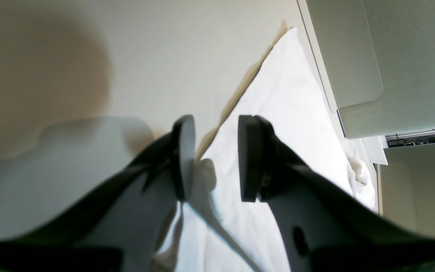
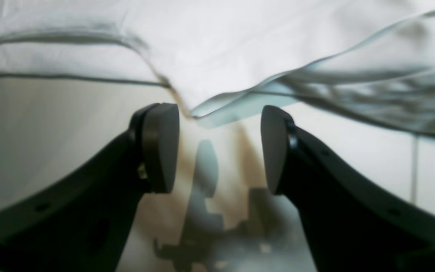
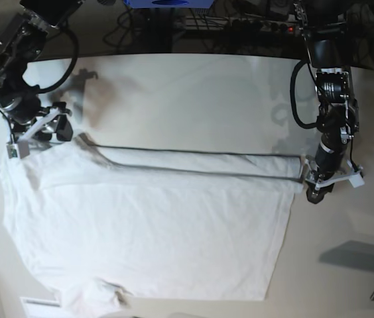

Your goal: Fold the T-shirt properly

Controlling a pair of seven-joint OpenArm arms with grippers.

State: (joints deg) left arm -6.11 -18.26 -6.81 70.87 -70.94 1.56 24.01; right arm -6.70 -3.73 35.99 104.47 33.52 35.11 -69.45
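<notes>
You're looking at a T-shirt [image 3: 154, 232] of soft, matt, wrinkled white cloth on a smooth, matt, off-white table [image 3: 193, 99].

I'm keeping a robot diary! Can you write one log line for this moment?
T-shirt: flat on table, top edge folded | left gripper: open at shirt edge | right gripper: open, nothing held

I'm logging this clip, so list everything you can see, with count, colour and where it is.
T-shirt: one, white, spread flat on the table, far edge folded over.
Table: one, off-white, under the shirt.
Cables: several, dark, beyond the table's far edge.
Left gripper: one, black, open, at the shirt's edge on the base view's right.
Right gripper: one, black, open, at the shirt's corner on the base view's left.
</notes>
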